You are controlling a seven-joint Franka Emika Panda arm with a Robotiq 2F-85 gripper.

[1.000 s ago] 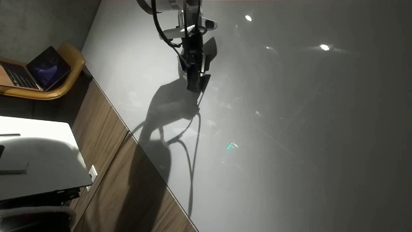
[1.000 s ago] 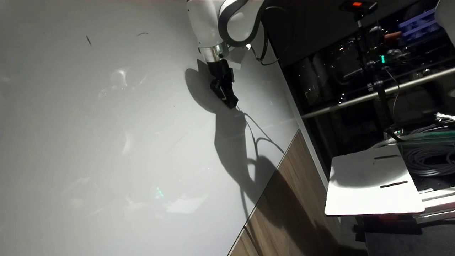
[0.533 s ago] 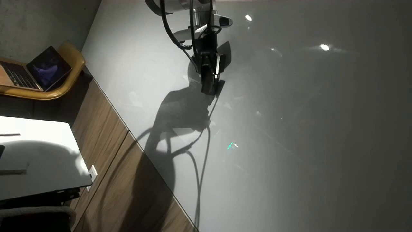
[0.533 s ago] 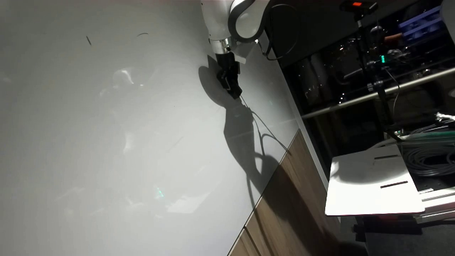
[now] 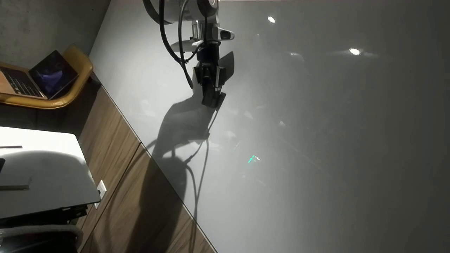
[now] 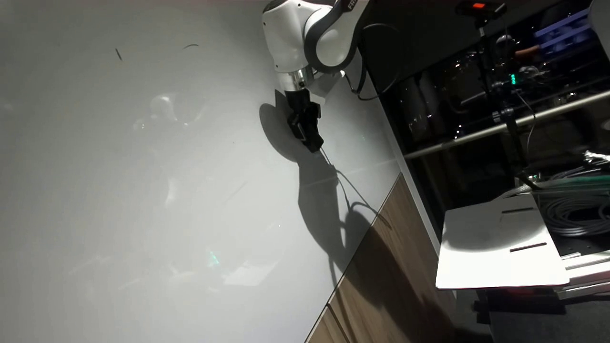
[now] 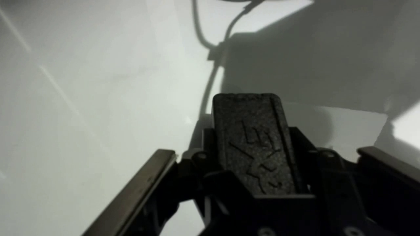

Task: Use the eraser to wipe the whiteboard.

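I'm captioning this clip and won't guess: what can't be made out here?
Near end of the eraser: wrist view, hidden by the end effector.
Rest of the arm: both exterior views, cut off by the top edge.
Rest of the laptop: in an exterior view, cut off by the left edge; what it displays is too small.

Wears smooth, rounded white arm housings (image 6: 286,40), with a thick dark-grey band (image 6: 312,47) curving in a loop and bearing pale lettering (image 6: 352,4) (legible only as far as "FRA"). Has a shiny silver collar (image 6: 294,79) and an angular black gripper (image 7: 252,141). In an exterior view, sports thick black cables (image 5: 162,30). In the wrist view, shows round screw heads (image 7: 266,231) and flat grey-brown side plates (image 7: 141,186).
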